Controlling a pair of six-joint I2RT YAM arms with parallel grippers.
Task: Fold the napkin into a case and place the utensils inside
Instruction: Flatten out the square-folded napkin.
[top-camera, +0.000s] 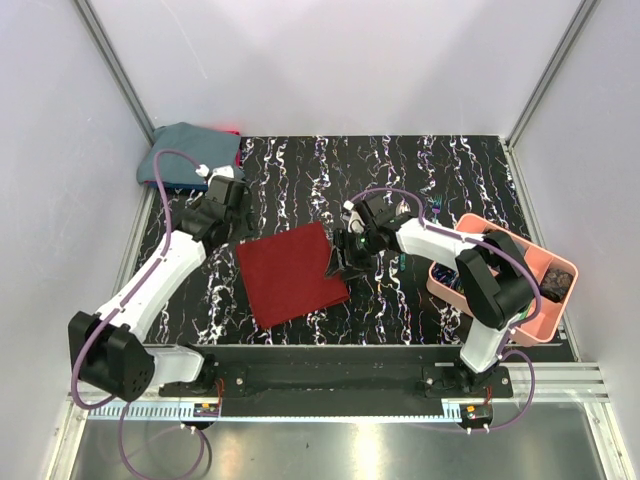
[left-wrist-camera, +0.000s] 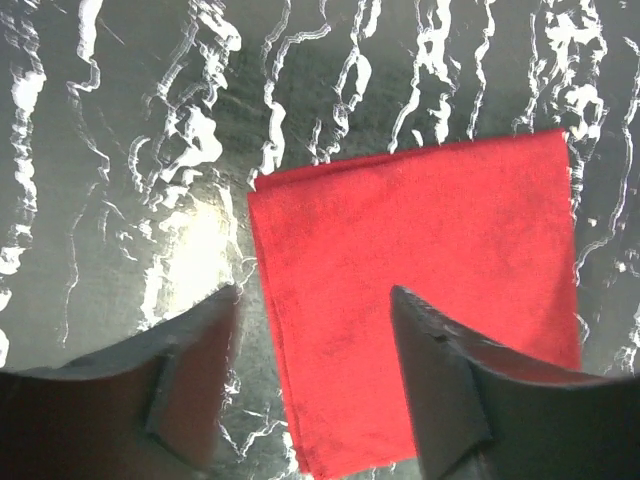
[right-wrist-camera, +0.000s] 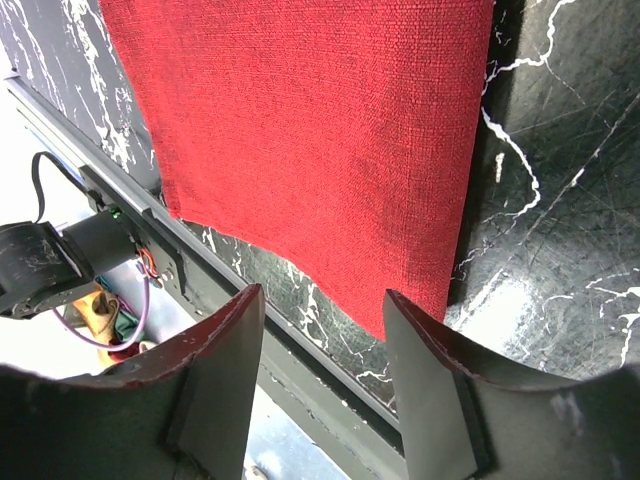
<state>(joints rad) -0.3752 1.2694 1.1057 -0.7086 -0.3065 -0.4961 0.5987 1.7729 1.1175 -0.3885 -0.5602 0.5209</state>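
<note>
The likeliest slip from here is a pinch that catches only the top layer of the napkin, so the fold peels open rather than travelling as one. If either finger drags on the black marbled tabletop, the thin cloth could also bunch or skew, leaving a crooked case. The left gripper has its jaws spread and holds nothing. One side edge of the cloth runs between them, and a corner lies just ahead. The right gripper is likewise spread and empty, with the cloth's near edge just ahead of its jaws and a corner close to one finger. The napkin lies flat on the table between the two grippers. It is a dark red, roughly square piece of fine weave, smooth and unwrinkled, and its edge beneath the left jaws appears doubled.
</note>
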